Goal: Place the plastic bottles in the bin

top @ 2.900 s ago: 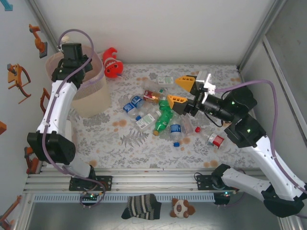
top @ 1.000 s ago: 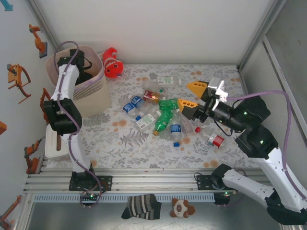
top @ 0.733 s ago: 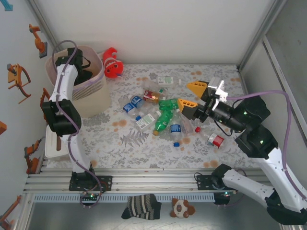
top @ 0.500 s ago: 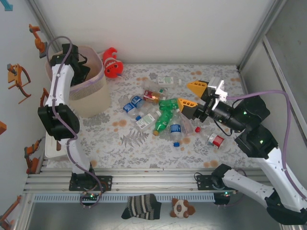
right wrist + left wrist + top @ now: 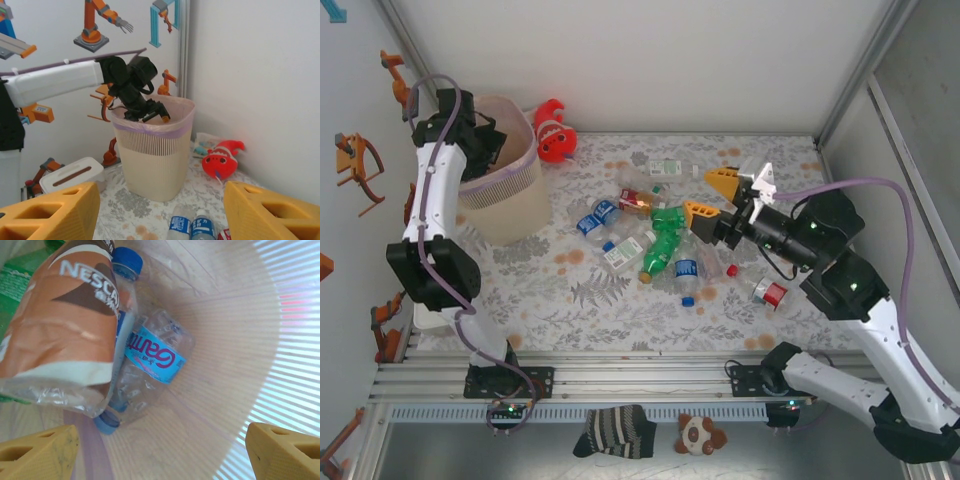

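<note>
The left arm [image 5: 430, 190] and its fingers [image 5: 37, 457] occupy the bin [image 5: 510, 205] mouth, above bottles [image 5: 150, 355] lying inside. Bare desk [image 5: 590, 310] before the bottle heap [image 5: 660, 240] lies open; a fish plush [image 5: 553, 132] sits just beside the bin.

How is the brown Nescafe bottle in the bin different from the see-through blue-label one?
The Nescafe bottle is wrapped mostly in brown and white; the clear bottle shows just a narrow blue label. The Nescafe bottle lies over a blue-capped bottle; the clear bottle leans on the bin wall. Both are crumpled.

Green bottle [image 5: 16, 280] runs off the left wrist view's edge.
</note>
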